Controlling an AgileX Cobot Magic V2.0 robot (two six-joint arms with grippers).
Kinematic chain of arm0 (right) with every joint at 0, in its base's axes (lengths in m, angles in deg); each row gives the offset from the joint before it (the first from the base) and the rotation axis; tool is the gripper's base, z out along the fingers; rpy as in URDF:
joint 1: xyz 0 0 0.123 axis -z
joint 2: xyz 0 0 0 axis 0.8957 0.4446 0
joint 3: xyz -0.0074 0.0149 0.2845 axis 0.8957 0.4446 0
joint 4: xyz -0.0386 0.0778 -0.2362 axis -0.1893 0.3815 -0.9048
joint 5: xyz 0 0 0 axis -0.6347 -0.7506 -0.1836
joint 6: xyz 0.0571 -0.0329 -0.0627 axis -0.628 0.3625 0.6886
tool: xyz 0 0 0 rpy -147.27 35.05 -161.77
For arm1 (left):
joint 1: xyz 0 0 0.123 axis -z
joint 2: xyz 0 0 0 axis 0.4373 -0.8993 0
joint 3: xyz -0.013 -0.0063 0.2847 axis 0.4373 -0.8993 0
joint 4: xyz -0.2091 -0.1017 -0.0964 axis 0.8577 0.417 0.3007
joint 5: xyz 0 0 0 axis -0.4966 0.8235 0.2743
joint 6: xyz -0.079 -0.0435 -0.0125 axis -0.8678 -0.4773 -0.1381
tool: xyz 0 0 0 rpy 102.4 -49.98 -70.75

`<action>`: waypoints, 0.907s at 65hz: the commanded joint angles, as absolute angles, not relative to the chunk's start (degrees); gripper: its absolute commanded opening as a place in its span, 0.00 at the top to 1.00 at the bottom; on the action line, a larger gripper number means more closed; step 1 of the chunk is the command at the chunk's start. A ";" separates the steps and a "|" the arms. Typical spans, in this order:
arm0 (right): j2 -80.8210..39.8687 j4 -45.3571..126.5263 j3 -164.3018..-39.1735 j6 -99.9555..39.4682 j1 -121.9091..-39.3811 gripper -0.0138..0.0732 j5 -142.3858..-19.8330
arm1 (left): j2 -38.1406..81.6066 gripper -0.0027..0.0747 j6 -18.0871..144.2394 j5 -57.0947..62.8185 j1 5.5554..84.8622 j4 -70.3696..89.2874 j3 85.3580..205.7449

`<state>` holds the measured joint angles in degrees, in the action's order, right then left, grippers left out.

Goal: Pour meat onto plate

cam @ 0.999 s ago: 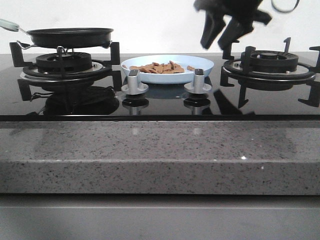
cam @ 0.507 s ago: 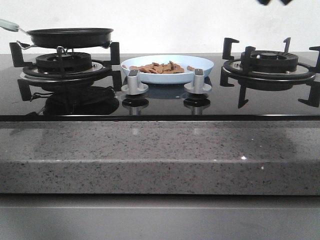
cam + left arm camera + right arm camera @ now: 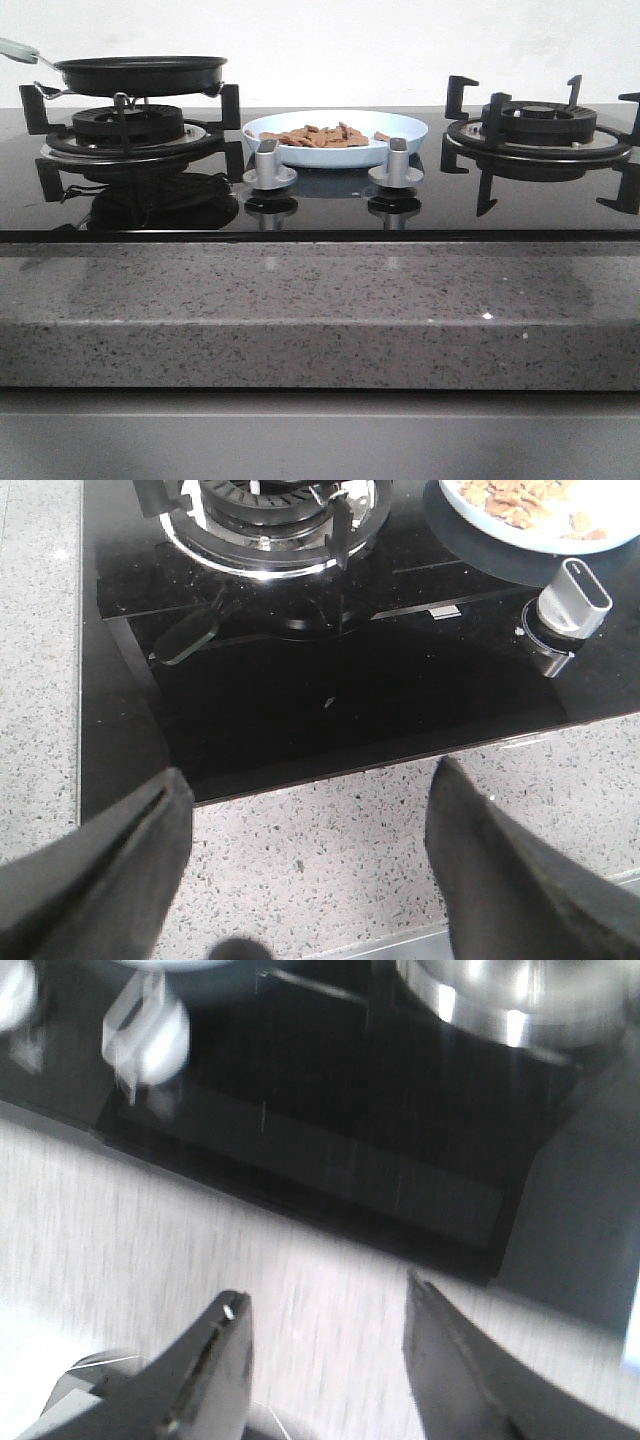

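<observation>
Meat heaped in plate — both tools, left and right, agape, empty

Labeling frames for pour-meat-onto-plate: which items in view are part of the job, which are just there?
Job items:
- meat, heaped on the plate
- plate, between the two burners
- frying pan, on the left burner

Bystanders:
- right burner, nothing on it
- two silver knobs
- granite counter edge
</observation>
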<state>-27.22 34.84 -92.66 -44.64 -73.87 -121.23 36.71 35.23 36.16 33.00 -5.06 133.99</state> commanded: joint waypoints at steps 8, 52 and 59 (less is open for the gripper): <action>-36.41 34.78 -86.99 -45.00 -73.41 0.40 -117.56 | 36.95 0.34 34.85 31.94 33.35 -4.02 135.44; -52.12 34.90 -78.35 -45.40 -73.41 0.91 -118.76 | 36.95 0.79 34.85 31.94 33.35 -3.94 135.44; -52.12 34.90 -78.30 -45.40 -73.41 0.98 -118.85 | 36.95 0.91 34.85 31.94 33.35 -3.94 135.44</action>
<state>-52.33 34.84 -76.99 -45.37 -73.87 -121.97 36.71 35.23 36.05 33.00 -5.06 133.99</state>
